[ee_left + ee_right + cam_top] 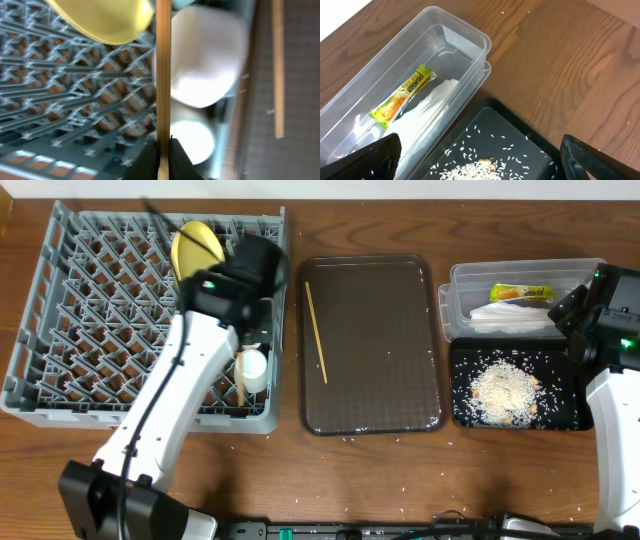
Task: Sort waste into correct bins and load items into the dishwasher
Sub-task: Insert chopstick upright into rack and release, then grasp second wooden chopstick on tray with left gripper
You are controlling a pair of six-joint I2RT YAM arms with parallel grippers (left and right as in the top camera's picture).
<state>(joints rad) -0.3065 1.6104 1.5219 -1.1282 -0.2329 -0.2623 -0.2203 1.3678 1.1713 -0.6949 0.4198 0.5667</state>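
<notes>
left gripper [163, 159]: i see it clamped on one chopstick [163, 75] over the right side of the dish rack [60, 330] (cup [252, 367] just beside)
other chopstick [316, 332]: flat on the brown tray [400, 380]
right gripper [480, 167]: spread wide, empty, above the clear tub [470, 35]
wrapper [402, 97], napkin [427, 112]: inside that tub
rice [503, 388]: in the black tray [560, 415]

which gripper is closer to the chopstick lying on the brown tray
Left. The left gripper, shut on the held chopstick, is over the dish rack, beside the brown tray with the loose chopstick. The right gripper, open, is by the clear tub, beyond the tray.
</notes>
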